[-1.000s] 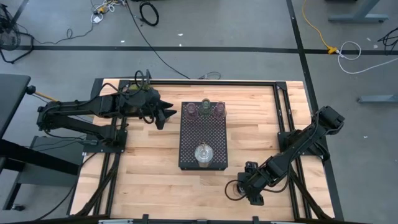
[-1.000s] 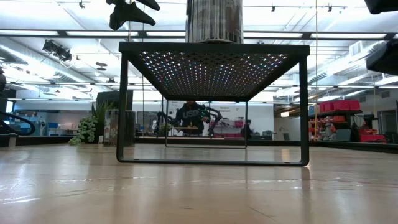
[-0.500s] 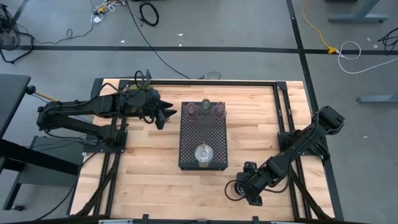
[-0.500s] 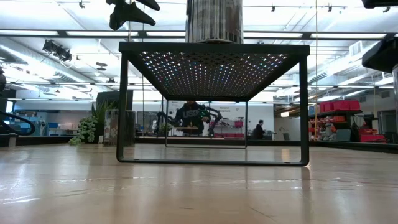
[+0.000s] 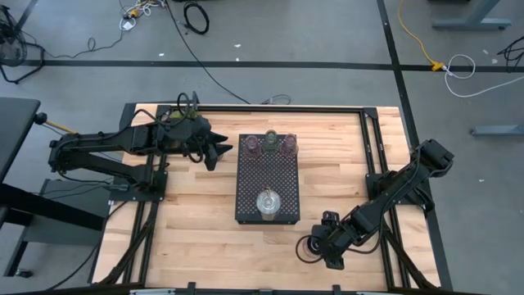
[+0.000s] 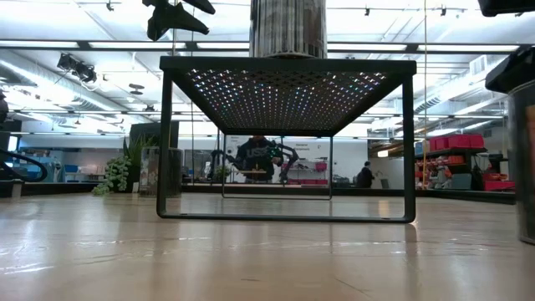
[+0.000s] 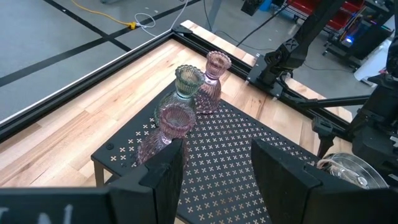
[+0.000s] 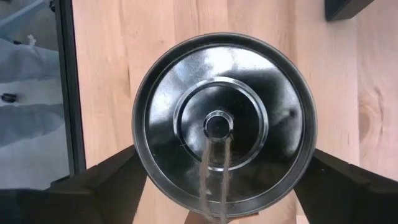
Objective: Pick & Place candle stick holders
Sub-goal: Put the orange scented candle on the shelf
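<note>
**Operator:** I'm looking past the right gripper [image 8: 221, 186] first. Its fingers are standing spread on either side of a wide silvery holder [image 8: 224, 124], one dark finger [image 8: 109, 180] at each flank, and I can't tell whether they're touching the rim. I'm seeing straight down into the holder's round mouth, and its whole rim is inside the wrist picture.

**Observer:** Where is that on the table?

**Operator:** From above, the right gripper [image 5: 315, 246] is sitting at the near right of the table [image 5: 205, 213], beside the black tray's [image 5: 268, 176] near right corner. The arm is covering most of the holder there. In the low view only a sliver of that holder [image 6: 525, 159] is showing at the right edge.

**Observer:** And the left?

**Operator:** The left gripper [image 7: 214, 165] is hanging above the far left corner of the tray with its jaws parted and nothing between them. Beyond them I'm seeing two pinkish holders [image 7: 214, 81] and the pale green holder [image 7: 186, 84] grouped at the tray's far edge. The nearer pink one [image 7: 168, 127] is partly hidden behind a finger [image 7: 165, 177].

**Observer:** Any others?

**Operator:** A second silvery holder [image 5: 267, 203] is standing at the tray's near edge; the left wrist view is cutting it off.
</note>
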